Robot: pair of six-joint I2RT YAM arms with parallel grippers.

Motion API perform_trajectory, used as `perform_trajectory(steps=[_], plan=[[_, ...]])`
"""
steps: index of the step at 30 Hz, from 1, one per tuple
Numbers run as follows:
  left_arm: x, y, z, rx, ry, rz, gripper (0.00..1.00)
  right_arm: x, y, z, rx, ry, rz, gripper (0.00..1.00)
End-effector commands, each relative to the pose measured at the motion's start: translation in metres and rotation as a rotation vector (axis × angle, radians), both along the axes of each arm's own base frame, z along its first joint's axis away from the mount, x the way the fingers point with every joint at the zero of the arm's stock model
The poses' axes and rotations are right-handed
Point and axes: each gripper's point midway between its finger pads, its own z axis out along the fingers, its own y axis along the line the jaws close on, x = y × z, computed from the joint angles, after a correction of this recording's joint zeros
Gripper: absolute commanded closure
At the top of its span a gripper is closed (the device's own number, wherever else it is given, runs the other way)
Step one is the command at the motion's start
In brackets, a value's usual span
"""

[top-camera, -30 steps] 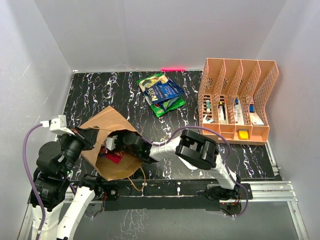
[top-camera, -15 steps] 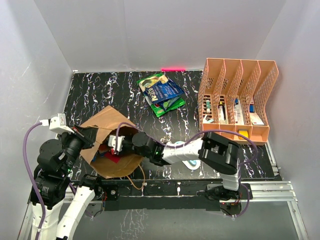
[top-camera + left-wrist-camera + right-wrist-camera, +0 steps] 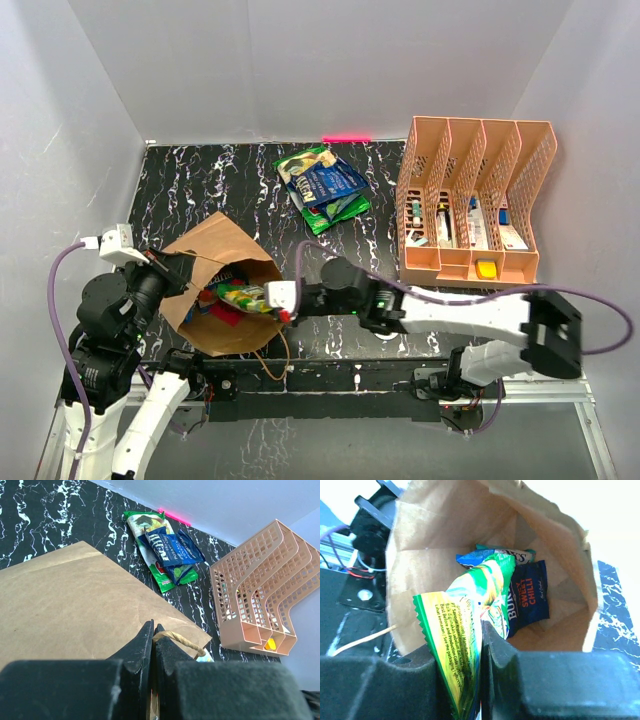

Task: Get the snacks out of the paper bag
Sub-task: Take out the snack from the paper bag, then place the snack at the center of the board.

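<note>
The brown paper bag (image 3: 205, 250) lies on its side at the front left, its mouth facing right. My left gripper (image 3: 152, 630) is shut on the bag's twisted handle (image 3: 182, 641). At the bag's mouth my right gripper (image 3: 278, 297) is shut on a yellow-green snack packet (image 3: 240, 295), which the right wrist view shows pinched between the fingers (image 3: 462, 630). Deeper inside lie a dark blue packet (image 3: 530, 595) and a teal-edged one (image 3: 487, 556). A green chip bag (image 3: 310, 165) and a dark blue packet (image 3: 330, 182) rest on the table at the back.
A peach mesh organizer (image 3: 475, 150) with small boxes stands at the right, also in the left wrist view (image 3: 260, 580). White walls close the table in on three sides. The right arm stretches across the front of the table.
My right gripper has drawn back to the right from deep inside the bag to its mouth, bringing the yellow-green packet along. The left gripper has kept its hold on the twisted handle.
</note>
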Motion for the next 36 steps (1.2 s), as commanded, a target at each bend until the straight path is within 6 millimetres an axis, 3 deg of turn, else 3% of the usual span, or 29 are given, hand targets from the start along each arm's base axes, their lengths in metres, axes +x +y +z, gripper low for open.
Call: perform_trajectory(steps=[1, 6, 10, 13, 19, 26, 31, 36], plan=[[0.003, 0.0, 0.004, -0.01, 0.002, 0.01, 1.0, -0.017, -0.045, 0.048, 0.038, 0.002, 0.031, 0.92], [0.006, 0.002, -0.001, -0.001, 0.02, 0.02, 1.0, 0.011, -0.101, 0.078, 0.083, -0.069, -0.176, 0.92], [0.005, 0.003, 0.0, 0.005, 0.021, 0.025, 1.0, 0.063, -0.14, 0.082, 0.1, -0.147, -0.489, 0.92], [0.003, 0.005, -0.001, 0.012, 0.028, 0.031, 1.0, 0.106, -0.161, 0.073, 0.091, -0.157, -0.691, 0.92], [0.003, 0.007, -0.001, 0.015, 0.03, 0.039, 1.0, 0.183, -0.164, 0.052, 0.046, -0.135, -0.802, 0.92], [0.009, -0.002, 0.003, 0.008, 0.036, 0.003, 1.0, 0.293, -0.169, 0.031, -0.031, -0.093, -0.906, 0.92], [0.012, -0.004, 0.004, 0.01, 0.044, -0.006, 1.0, 0.351, -0.161, 0.028, -0.094, -0.158, -0.968, 0.92], [0.015, -0.003, 0.004, 0.03, 0.06, -0.007, 1.0, 0.402, -0.16, 0.007, -0.26, -0.283, -1.051, 0.92]])
